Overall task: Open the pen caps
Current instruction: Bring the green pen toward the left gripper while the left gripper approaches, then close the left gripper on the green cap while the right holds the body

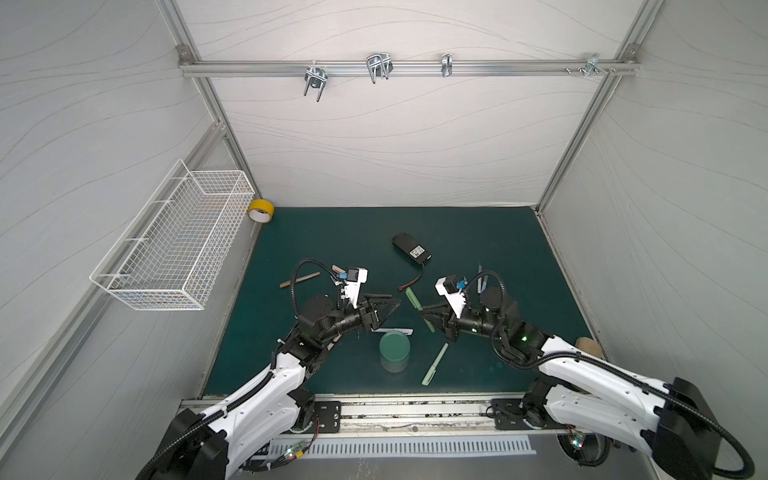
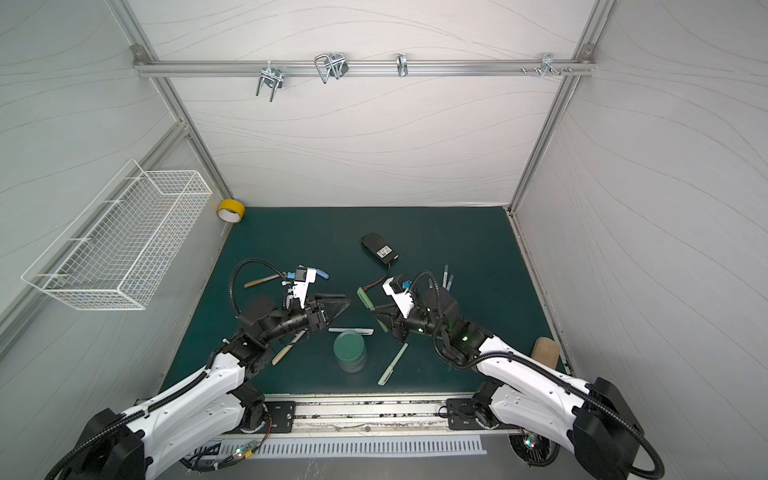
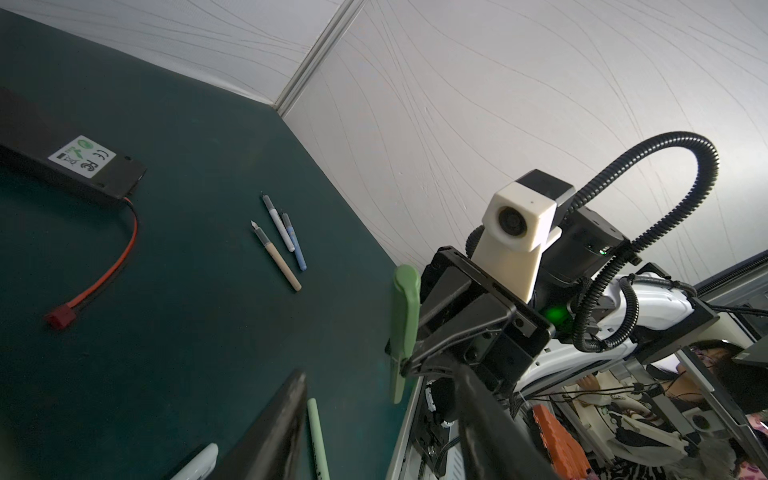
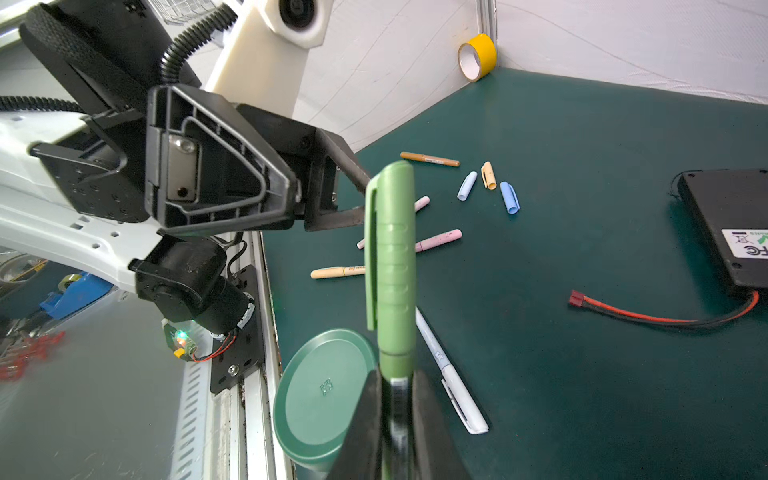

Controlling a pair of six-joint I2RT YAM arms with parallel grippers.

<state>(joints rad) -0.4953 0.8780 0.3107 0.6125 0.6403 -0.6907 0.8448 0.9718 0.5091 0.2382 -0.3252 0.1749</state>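
My right gripper (image 4: 397, 382) is shut on the barrel of a green pen (image 1: 420, 309) and holds it above the mat. The pen's cap (image 4: 390, 249) is on and sticks out toward my left gripper (image 4: 360, 194). That gripper stands open, and its fingertips (image 4: 347, 216) lie just behind the cap; I cannot tell whether they touch it. Both top views show the two grippers facing each other at mid-table, left gripper (image 2: 347, 301) and right gripper (image 2: 376, 313). Three loose caps, blue (image 4: 467, 185), tan (image 4: 489, 175) and blue (image 4: 510, 197), lie on the mat.
A green round container (image 1: 395, 349) stands near the front, with a white pen (image 1: 395, 331) and a light green pen (image 1: 435, 364) beside it. Uncapped pens (image 3: 276, 257) lie at the right. A black battery pack (image 1: 409, 248) lies behind, yellow tape (image 1: 260, 210) in the corner, a wire basket (image 1: 178, 241) on the left wall.
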